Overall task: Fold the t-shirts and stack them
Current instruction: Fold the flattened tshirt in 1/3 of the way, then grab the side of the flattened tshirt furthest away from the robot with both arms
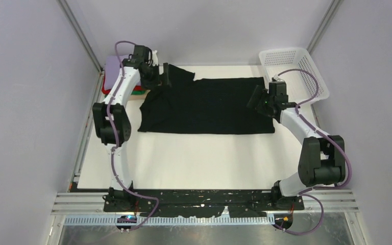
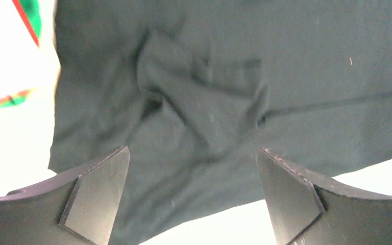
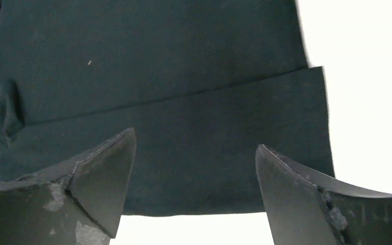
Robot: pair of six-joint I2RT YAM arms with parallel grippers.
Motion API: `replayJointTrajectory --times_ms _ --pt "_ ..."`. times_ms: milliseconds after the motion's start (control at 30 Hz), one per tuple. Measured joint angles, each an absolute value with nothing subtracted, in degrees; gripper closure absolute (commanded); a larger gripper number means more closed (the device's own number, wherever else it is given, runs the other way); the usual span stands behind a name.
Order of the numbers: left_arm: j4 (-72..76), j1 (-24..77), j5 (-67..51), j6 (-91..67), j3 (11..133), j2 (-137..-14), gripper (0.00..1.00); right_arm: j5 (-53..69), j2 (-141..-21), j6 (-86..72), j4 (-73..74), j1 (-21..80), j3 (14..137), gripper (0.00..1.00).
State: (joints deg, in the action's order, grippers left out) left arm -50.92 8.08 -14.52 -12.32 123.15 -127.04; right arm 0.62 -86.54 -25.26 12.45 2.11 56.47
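While left tool (image 2: 193,168) and right tool (image 3: 195,163) gape, black t-shirt (image 1: 209,104) lies below

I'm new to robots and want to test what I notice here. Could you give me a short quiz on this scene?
1. True or false: the left gripper and the right gripper are both open.
2. The shirt spread on the table is: A red, B black, C tan?
3. Fill in: the basket stands at the table's far ____ corner.
Key: 1 true; 2 B; 3 right.
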Motion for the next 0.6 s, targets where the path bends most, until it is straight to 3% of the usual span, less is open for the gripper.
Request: replayJointTrajectory --times_ms 267,467,600 --pt "-36.53 9.45 -20.73 -21.02 83.22 -101.80 0.01 2.28 -87.18 -24.27 12.95 12.67 56.27 0.05" --pt "-30.00 10.11 -24.77 -26.41 77.10 -106.56 0.00 5.30 -100.53 -24.08 13.43 14.57 61.01 0.05" --pt "-28.49 10.11 -25.36 -28.49 76.97 -111.15 0.01 4.86 -102.41 -23.66 15.07 14.57 63.64 0.05"
